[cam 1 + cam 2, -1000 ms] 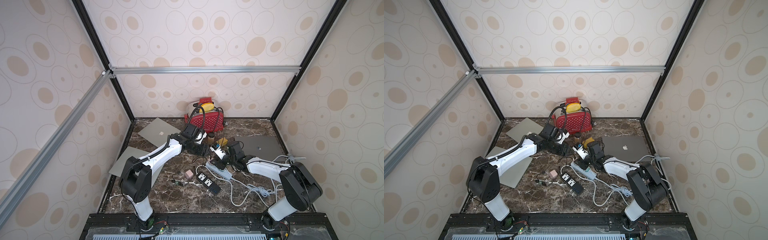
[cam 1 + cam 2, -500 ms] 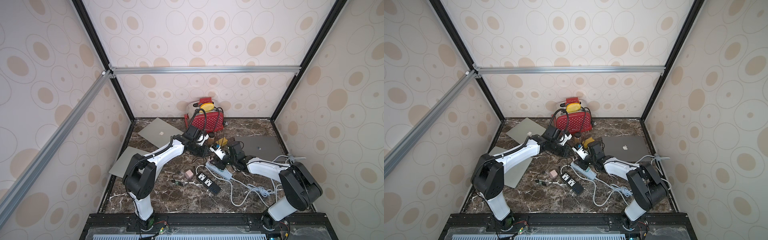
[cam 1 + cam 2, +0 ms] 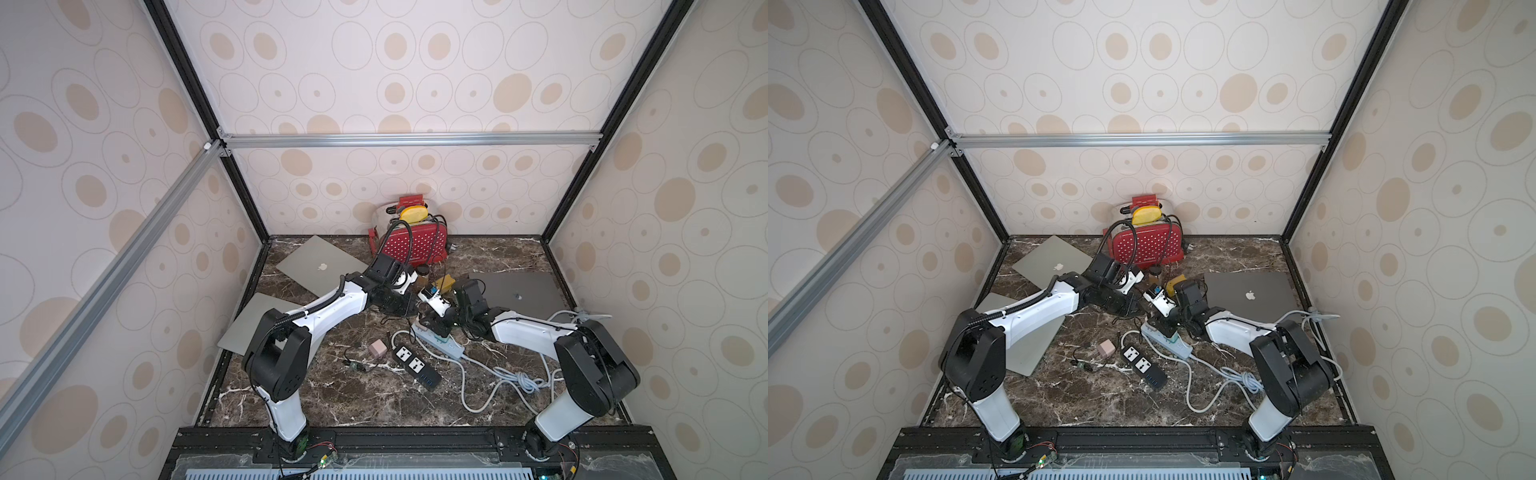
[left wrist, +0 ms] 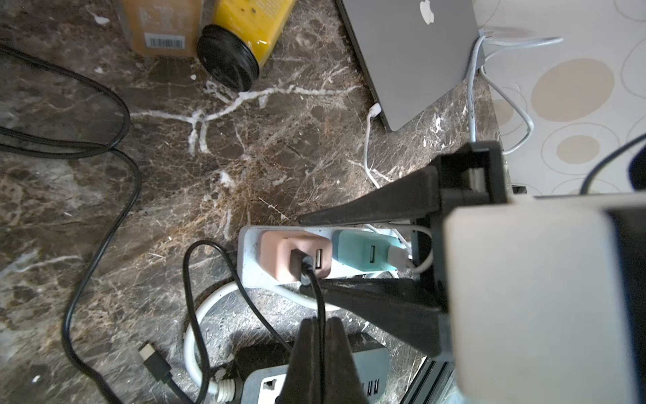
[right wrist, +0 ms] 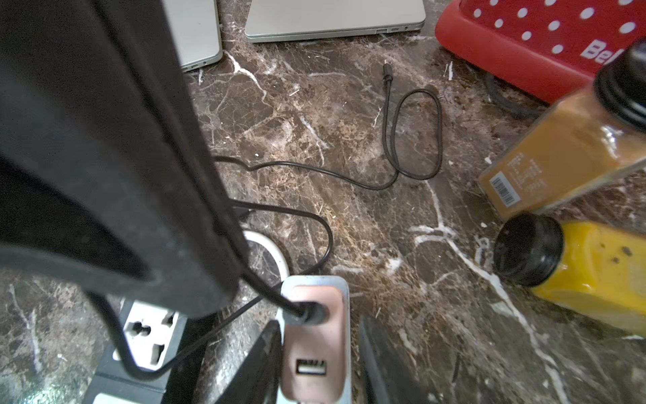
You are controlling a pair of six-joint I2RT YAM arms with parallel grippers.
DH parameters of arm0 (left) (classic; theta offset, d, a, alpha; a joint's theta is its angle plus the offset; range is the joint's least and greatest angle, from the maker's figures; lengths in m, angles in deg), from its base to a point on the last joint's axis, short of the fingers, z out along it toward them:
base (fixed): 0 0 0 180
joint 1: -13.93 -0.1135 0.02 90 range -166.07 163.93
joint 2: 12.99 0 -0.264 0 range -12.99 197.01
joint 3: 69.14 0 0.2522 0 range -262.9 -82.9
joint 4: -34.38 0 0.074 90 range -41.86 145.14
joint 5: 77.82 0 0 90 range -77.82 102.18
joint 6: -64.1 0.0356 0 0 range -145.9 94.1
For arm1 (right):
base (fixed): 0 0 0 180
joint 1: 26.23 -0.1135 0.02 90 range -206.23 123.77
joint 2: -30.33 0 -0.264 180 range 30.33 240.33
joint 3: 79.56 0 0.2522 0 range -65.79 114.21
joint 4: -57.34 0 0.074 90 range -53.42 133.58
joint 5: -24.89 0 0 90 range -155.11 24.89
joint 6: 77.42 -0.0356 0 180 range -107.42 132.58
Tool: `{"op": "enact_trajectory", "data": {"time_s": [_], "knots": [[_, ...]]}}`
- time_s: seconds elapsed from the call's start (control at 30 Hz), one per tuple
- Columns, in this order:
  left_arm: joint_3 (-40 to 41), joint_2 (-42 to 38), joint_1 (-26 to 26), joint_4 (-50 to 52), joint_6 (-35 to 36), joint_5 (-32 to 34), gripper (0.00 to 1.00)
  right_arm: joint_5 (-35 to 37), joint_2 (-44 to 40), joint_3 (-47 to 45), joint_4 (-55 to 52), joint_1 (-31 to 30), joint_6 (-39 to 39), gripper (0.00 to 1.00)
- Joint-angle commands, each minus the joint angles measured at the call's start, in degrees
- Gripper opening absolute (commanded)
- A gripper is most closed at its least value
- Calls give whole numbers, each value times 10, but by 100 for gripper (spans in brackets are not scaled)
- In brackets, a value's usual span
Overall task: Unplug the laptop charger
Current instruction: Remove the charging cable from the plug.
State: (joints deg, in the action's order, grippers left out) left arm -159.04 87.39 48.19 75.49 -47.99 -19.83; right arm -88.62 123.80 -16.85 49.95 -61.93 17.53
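Marble tabletop (image 4: 244, 157), jars (image 4: 241, 35), cable (image 4: 317, 300) over pink charger (image 4: 279, 252)

White-shelled left arm (image 3: 332, 308) and right arm (image 3: 532, 332) have black joint housings (image 3: 276, 357), black corrugated conduit (image 3: 341, 284) and tapered matte-black end effector fingers (image 4: 370, 210).

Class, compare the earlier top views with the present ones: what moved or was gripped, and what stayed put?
The left arm edged slightly toward the white power strip, and the left gripper closed on the black cable plugged into the pink charger. The right gripper still straddles the strip; the rest lies unmoved.
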Motion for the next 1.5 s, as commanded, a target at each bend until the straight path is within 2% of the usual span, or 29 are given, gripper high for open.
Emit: {"op": "enact_trajectory", "data": {"time_s": [0.0,0.43,0.57,0.7,0.9,1.07,1.27,1.47], "knots": [[-6,-46,3,-18,-5,-16,0,5,53,-9,-21,-12,7,36],[-1,-70,3,-52,-30,-27,0,-14,89,9,-42,-12,15,22],[-4,-76,3,-26,-21,-14,0,-4,85,10,-45,-11,8,22],[11,-86,-7,31,4,20,0,6,68,10,-51,-10,-1,26],[81,-129,-67,-7,-15,7,0,-13,29,16,-53,-10,-28,41],[77,-101,-87,16,3,48,0,-11,-4,36,-76,-10,-42,50],[71,-60,-93,43,6,124,0,37,-43,59,-130,-9,-49,51],[73,-44,-105,70,15,188,0,28,-45,92,-190,-9,-25,52]]}}
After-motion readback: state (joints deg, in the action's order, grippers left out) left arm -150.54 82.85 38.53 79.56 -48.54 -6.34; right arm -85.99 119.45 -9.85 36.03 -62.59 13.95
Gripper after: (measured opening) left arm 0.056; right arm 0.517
